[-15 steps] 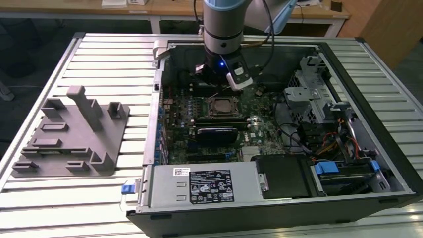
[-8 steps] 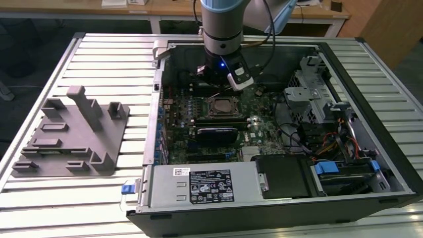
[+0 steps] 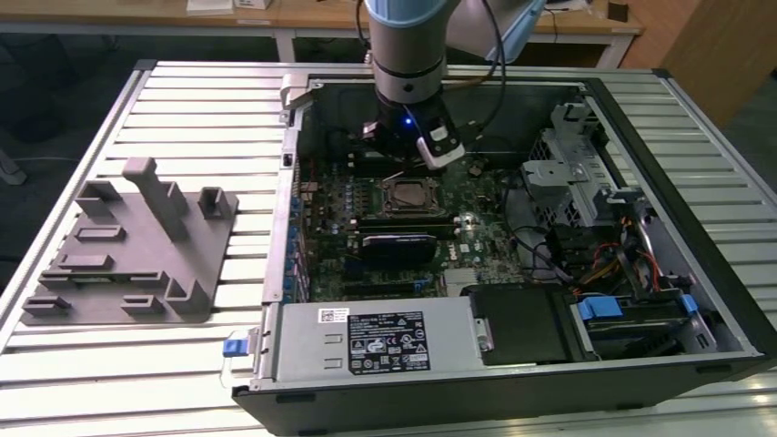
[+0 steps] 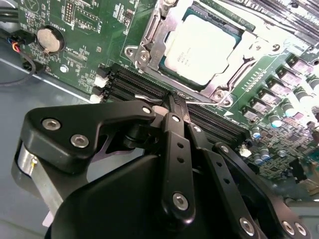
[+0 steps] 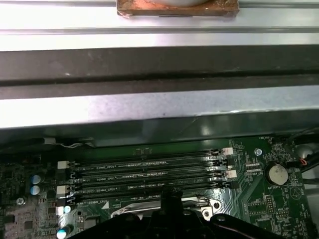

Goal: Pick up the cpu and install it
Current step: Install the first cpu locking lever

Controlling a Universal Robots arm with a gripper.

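The cpu [image 4: 203, 49], a square chip with a silvery-grey top, lies flat inside the motherboard socket [image 4: 149, 47], framed by the socket's metal bracket. In the exterior view the cpu [image 3: 405, 194] sits mid-board inside the open computer case [image 3: 291, 182]. My gripper [image 4: 175, 102] hovers just beside the socket over the black memory slots [image 4: 134, 82], with its black fingers pressed together and nothing between them. In the exterior view the gripper [image 3: 407, 153] hangs a little behind the socket, towards the case's back wall.
A grey moulded fixture [image 3: 134, 246] lies on the slatted table at the exterior view's left. Inside the case are the power supply [image 3: 377, 341] in front, a drive cage [image 3: 583, 182] and cables at the exterior view's right, and a coin battery [image 4: 50, 40].
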